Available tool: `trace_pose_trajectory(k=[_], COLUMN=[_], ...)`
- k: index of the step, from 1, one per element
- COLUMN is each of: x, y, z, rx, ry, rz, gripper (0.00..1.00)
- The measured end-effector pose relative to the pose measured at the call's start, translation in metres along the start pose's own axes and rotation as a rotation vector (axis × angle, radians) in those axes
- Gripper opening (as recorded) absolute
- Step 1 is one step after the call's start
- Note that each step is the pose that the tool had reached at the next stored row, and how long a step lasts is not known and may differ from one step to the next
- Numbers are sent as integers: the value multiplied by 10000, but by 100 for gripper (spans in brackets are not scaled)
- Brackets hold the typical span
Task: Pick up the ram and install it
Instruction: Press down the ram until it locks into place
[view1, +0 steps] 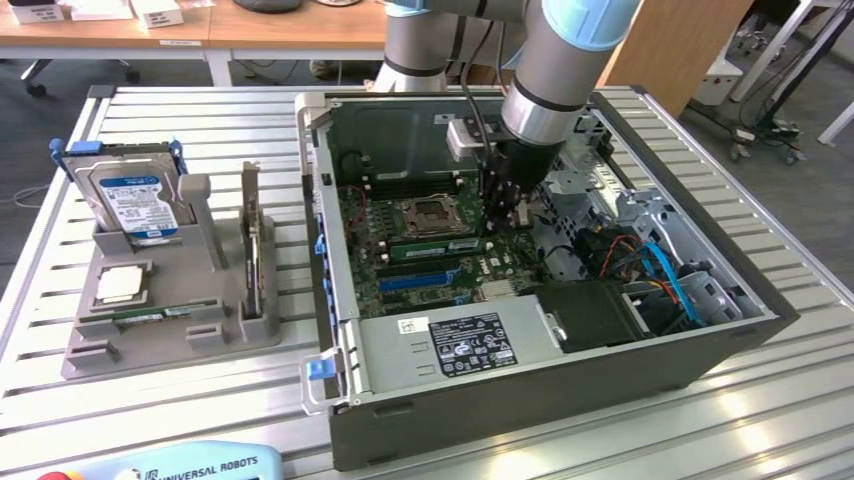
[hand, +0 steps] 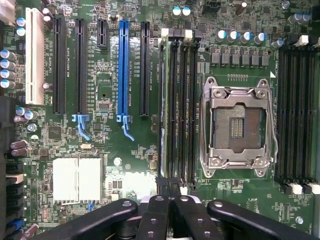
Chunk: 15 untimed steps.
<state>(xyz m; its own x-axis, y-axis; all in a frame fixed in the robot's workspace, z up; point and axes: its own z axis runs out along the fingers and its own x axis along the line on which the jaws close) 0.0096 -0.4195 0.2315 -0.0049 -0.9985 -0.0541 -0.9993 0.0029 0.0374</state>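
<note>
Claw (hand: 169, 200) fully closed above motherboard (hand: 110, 90) memory slots (ram (hand: 161, 100) seated in nearest slot), gripping nothing visible.

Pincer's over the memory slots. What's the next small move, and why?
Probably a slight push straight down, with the pincer kept shut. It sits closed over the end of the memory slots beside the empty processor socket, and the ram stands edge-on in line with the bank's outer slot. I cannot tell whether it is fully seated, so go gently.
</note>
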Motion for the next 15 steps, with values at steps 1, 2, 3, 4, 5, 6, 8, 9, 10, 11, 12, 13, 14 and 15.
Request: trace_pose_trajectory(k=[1, 2, 3, 4, 5, 6, 8, 9, 10, 11, 12, 13, 14, 15], x=[0, 0, 0, 0, 0, 1, 1, 1, 1, 1, 1, 1, 2, 2], y=[0, 0, 0, -1, -1, -1, -1, -1, -1, -1, -1, -1, -1, -1], z=[0, 0, 1, 8, 16, 20, 20, 20, 20, 25, 30, 34, 36, 37], rx=[0, 0, 0, 1, 1, 0, 0, 0, 0, 1, 1, 1, -1, -1], ry=[0, -1, 1, -4, -5, -3, -2, -2, -1, -5, -7, -4, -2, -1], rz=[0, 0, 0, 0, 0, 0, 0, 0, -1, -1, 0, 0, 0, 0], gripper=[10, 10, 10, 10, 10, 10, 10, 10, 10, 10, 10, 10, 10, 10])
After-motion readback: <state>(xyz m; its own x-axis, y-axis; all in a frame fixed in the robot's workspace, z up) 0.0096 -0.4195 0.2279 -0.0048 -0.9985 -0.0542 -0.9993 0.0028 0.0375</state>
